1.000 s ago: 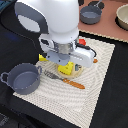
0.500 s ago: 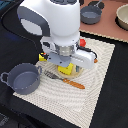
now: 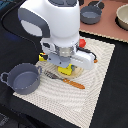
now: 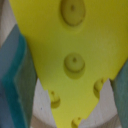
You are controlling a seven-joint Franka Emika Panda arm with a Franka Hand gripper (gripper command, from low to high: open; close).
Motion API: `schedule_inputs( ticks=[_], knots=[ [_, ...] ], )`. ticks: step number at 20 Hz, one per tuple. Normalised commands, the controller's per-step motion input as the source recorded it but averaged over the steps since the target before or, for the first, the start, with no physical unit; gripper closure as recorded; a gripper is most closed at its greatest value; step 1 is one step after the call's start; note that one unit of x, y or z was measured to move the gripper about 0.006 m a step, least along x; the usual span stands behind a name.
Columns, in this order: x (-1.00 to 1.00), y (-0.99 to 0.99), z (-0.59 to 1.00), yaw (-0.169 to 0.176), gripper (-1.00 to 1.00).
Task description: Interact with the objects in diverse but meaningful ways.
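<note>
Yellow fills nearly the whole wrist view: the cheese wedge (image 4: pixel 75 65), holes and all, sits right between the two teal fingers (image 4: pixel 17 75) of the hand (image 3: pixel 66 70). The fingers flank it on both sides, but whether they're actually pressing on it I can't tell from these shots, so call the grip unknown.

From the exterior view, taking the cheese as the landmark: the arm is parked straight over it, and a good chunk of yellow shows under the hand. Compared with a second ago the arm looks a touch lower and more settled over the wedge, while nothing else on the mat has budged. My guess is it's mid-grasp on the cheese, either about to close or about to lift.

Just beside the cheese, toward the exterior view's bottom, a fork with an orange handle (image 3: pixel 65 80) lies on the striped placemat (image 3: pixel 95 95). Further to the exterior view's left of the cheese is the grey pot (image 3: pixel 22 79), sitting on the mat's edge. Behind the cheese, a bit of red fruit (image 3: pixel 81 43) peeks out past the arm. Well beyond it, on the far surface (image 3: pixel 107 30), there's a second dark pot (image 3: pixel 91 13) and a pale bowl (image 3: pixel 123 16).
</note>
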Motion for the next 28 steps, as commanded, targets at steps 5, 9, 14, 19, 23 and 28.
schedule_inputs(
  ticks=[5,9,14,19,23,28],
  knots=[
    [-0.03,0.15,0.94,0.0,1.0],
    [-0.15,0.17,1.0,0.0,1.0],
    [-0.21,0.03,1.0,0.0,1.0],
    [-0.44,-0.05,0.92,0.016,1.0],
    [-0.74,-0.15,0.49,0.017,1.0],
    [-0.84,-0.27,-0.02,0.001,1.0]
  ],
)
